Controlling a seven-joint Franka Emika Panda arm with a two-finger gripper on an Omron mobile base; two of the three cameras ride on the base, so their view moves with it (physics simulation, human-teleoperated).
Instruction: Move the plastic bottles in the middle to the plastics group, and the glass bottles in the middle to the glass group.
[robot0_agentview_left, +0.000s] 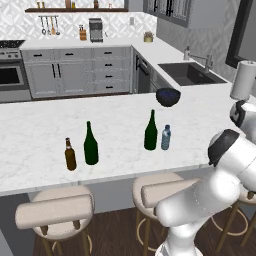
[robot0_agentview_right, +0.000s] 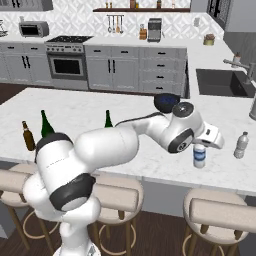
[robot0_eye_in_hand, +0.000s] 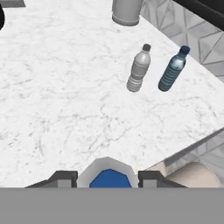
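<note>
My gripper (robot0_agentview_right: 200, 148) is shut on the clear plastic bottle with a blue label (robot0_agentview_right: 199, 157), near the counter's front edge at the right. In the hand view its white-and-blue top (robot0_eye_in_hand: 109, 180) sits between my fingertips (robot0_eye_in_hand: 151, 178). Just ahead stand two bottles of the plastics group, one grey (robot0_eye_in_hand: 139, 69) and one bluish (robot0_eye_in_hand: 173, 70); one of them (robot0_agentview_right: 241, 145) is right of my hand. The tall green glass bottle (robot0_agentview_left: 151, 131) and the teal plastic bottle (robot0_agentview_left: 165, 138) stand mid-counter. At the left, the glass group has a brown bottle (robot0_agentview_left: 70, 155) and a dark green one (robot0_agentview_left: 90, 144).
A black bowl (robot0_agentview_left: 168, 96) sits at the counter's far side near the sink (robot0_agentview_right: 220, 82). The white paper-towel roll (robot0_agentview_left: 243, 80) stands at the far right, beyond the plastics group. Stools (robot0_agentview_left: 55, 210) line the counter's front edge below.
</note>
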